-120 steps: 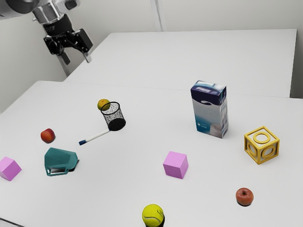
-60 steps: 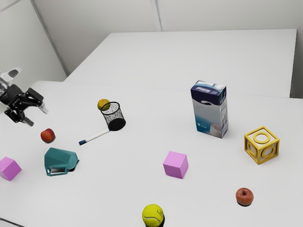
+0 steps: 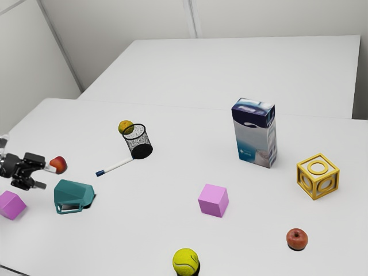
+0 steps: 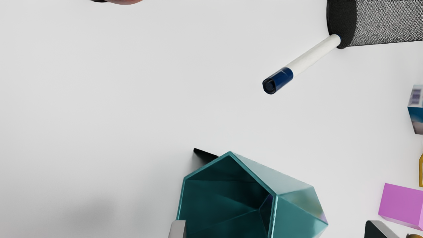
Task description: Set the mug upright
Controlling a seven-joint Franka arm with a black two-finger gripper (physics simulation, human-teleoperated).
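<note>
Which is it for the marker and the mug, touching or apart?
Apart. The wrist view shows a wide strip of bare table between the marker, blue cap included, and the mug.

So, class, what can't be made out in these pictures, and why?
- Part of the mug, wrist view: cut off by the bottom edge.
- Part of the carton, wrist view: cut off by the right edge.
- Part of the orange fruit, exterior view: behind the mesh cup.

The mug [image 4: 297,195] looks smooth and glossy, the counter [image 4: 99,99] smooth and matt. The pen cup [image 4: 386,23] looks like rough metal mesh, the marker [image 4: 310,56] smooth plastic, one pink block [image 4: 401,205] smooth and matt.
</note>
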